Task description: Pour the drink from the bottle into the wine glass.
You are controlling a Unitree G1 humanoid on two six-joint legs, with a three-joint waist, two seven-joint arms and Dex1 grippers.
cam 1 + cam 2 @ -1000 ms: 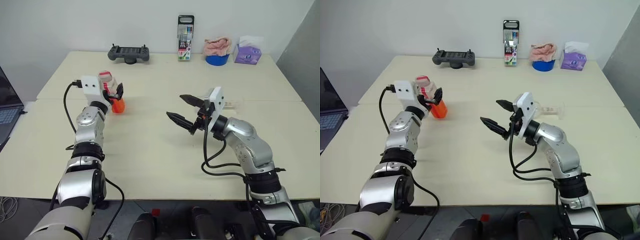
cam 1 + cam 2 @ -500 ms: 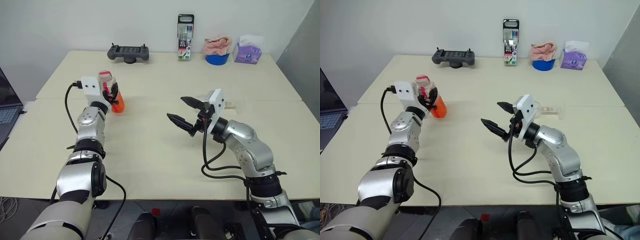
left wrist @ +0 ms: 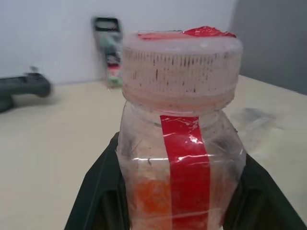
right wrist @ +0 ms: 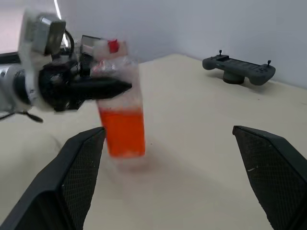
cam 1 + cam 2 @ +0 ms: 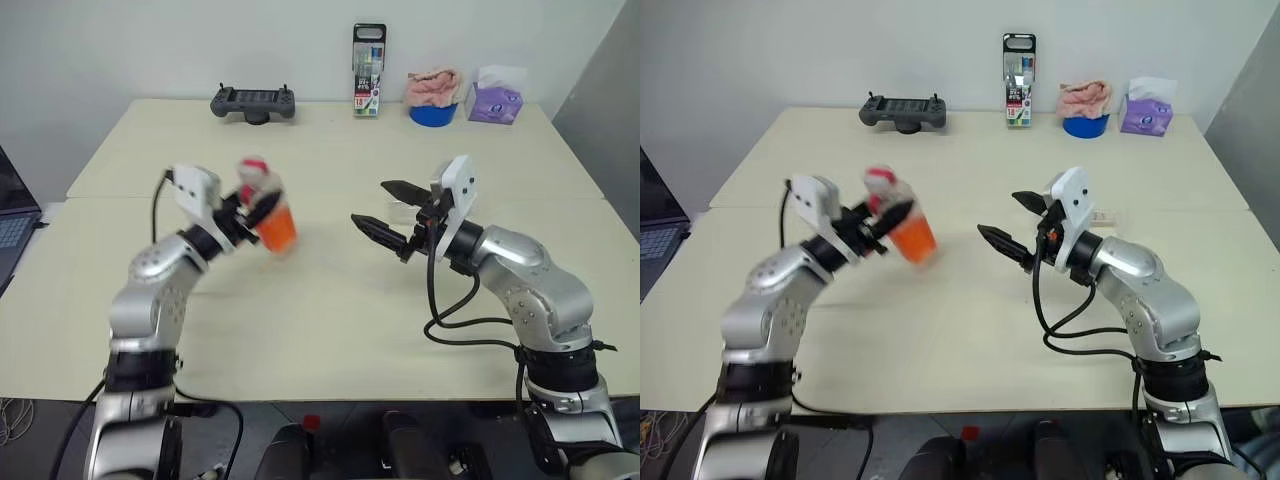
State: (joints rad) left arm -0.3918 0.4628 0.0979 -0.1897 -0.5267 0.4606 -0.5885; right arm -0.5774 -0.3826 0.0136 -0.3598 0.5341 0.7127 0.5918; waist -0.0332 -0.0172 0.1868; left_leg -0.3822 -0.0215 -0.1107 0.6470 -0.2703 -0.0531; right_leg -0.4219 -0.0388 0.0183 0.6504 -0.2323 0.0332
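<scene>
My left gripper (image 5: pixel 260 205) is shut on the bottle (image 5: pixel 277 228), a small clear plastic one with a red-and-white cap (image 3: pixel 180 62). The drink (image 4: pixel 122 127), an orange-red liquid, fills its lower half. The bottle hangs slightly tilted just above the table, left of centre. My right gripper (image 5: pixel 1000 215) stands open with nothing in it, a short way to the bottle's right, fingers pointing toward it. The wine glass (image 5: pixel 1108 215) is a clear shape on the table just behind my right wrist, mostly hidden.
Along the table's (image 5: pixel 330 310) far edge stand a black game controller (image 5: pixel 252 101), a tall pen pack (image 5: pixel 368 72), a blue bowl with pink cloth (image 5: pixel 433 110) and a purple tissue pack (image 5: pixel 496 100). A laptop (image 5: pixel 10 215) sits off the left edge.
My left gripper has shut on the bottle and carried it off its spot, toward me and to the right. My right gripper has risen slightly, still open.
</scene>
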